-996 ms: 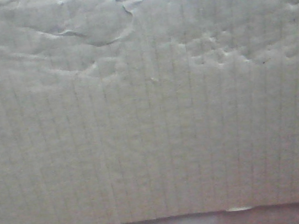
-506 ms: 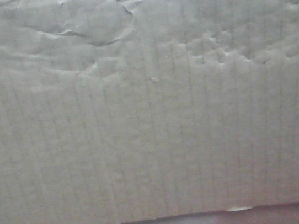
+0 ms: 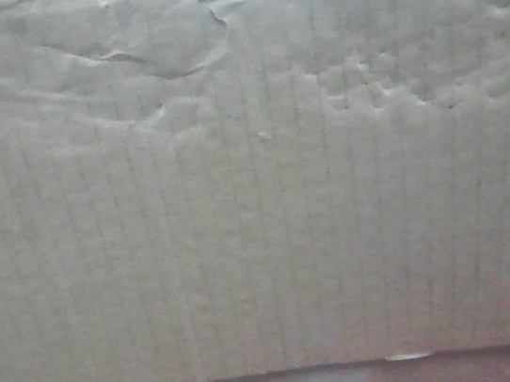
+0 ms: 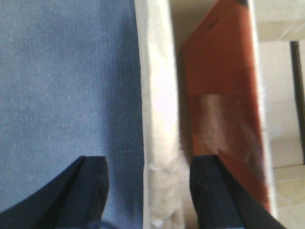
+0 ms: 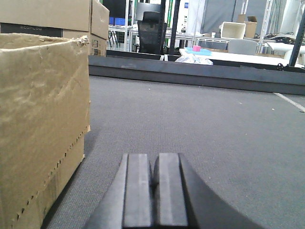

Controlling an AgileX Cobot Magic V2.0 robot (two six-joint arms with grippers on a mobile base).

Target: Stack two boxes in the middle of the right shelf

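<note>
Filling the front view: a creased tan cardboard box [image 3: 256,200]. Left wrist: left gripper [image 4: 147,174], jaws spread, straddles a pale cardboard wall [image 4: 159,95] beside grey tabletop [image 4: 66,86]. Right wrist: right gripper [image 5: 153,167], jaws pressed together, beside a ragged tan box [image 5: 40,119]; white worktables [image 5: 238,56] behind.

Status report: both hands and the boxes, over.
Left hand open, straddling box wall. Right hand shut, empty, tan box on its left. Front view filled by cardboard face.

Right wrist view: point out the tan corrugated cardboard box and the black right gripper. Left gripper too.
Tan corrugated cardboard box [image 5: 43,119], right wrist view, creased side face.
Black right gripper [image 5: 155,167], right wrist view, seam between fingertips.
Left gripper [image 4: 148,167], left wrist view, midway between its fingertips.
</note>
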